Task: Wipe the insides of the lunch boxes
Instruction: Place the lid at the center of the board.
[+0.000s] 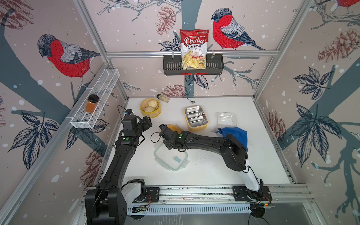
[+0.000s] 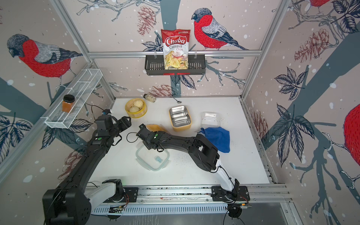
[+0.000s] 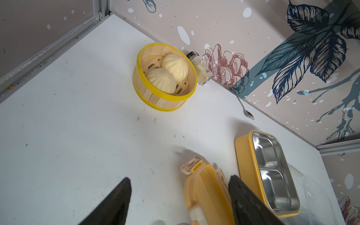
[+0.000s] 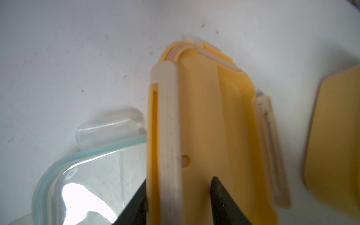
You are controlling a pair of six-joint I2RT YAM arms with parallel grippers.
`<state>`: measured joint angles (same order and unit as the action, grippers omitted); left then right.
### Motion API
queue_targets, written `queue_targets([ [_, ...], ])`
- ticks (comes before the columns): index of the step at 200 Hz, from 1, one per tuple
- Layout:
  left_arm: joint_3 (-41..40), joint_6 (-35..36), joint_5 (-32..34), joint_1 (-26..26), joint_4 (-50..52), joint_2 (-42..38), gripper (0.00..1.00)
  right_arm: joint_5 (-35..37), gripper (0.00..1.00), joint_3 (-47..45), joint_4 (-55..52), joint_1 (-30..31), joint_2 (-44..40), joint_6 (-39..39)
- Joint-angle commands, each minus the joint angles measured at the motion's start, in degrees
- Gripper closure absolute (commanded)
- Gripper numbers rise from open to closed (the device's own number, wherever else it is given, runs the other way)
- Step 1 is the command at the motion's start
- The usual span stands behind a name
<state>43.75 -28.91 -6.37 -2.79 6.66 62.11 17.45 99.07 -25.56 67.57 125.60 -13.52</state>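
Inside rounded yellow box (image 1: 197, 127) gleams steel liner (image 1: 195, 116).

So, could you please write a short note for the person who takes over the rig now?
Left claw: open, empty, above the table.
Right claw: astride the tilted yellow lid; grip unclear.
Yellow box and clear box stand open; clear lid lies flat nearby.
Blue cloth lies beside the clear box, unheld.
Done: lids off. To do: probably put the lid down, take the cloth, wipe both insides.

Glossy steel-lined yellow box (image 1: 195, 116), clear plastic lid (image 1: 167, 157), matt blue cloth (image 1: 236, 136)
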Motion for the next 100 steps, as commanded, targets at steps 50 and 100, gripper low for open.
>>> queue_targets([
  [50,1.17,2.23,-4.95,-0.01,-2.57,0.39,0.21,-7.41,0.22,-1.96,3.59,-3.59,-11.13,-5.38],
  [100,8.19,4.3,-3.79,15.08,-5.64,6.03,0.21,-4.37,0.17,-21.85,6.82,-22.44,-35.8,-13.38],
])
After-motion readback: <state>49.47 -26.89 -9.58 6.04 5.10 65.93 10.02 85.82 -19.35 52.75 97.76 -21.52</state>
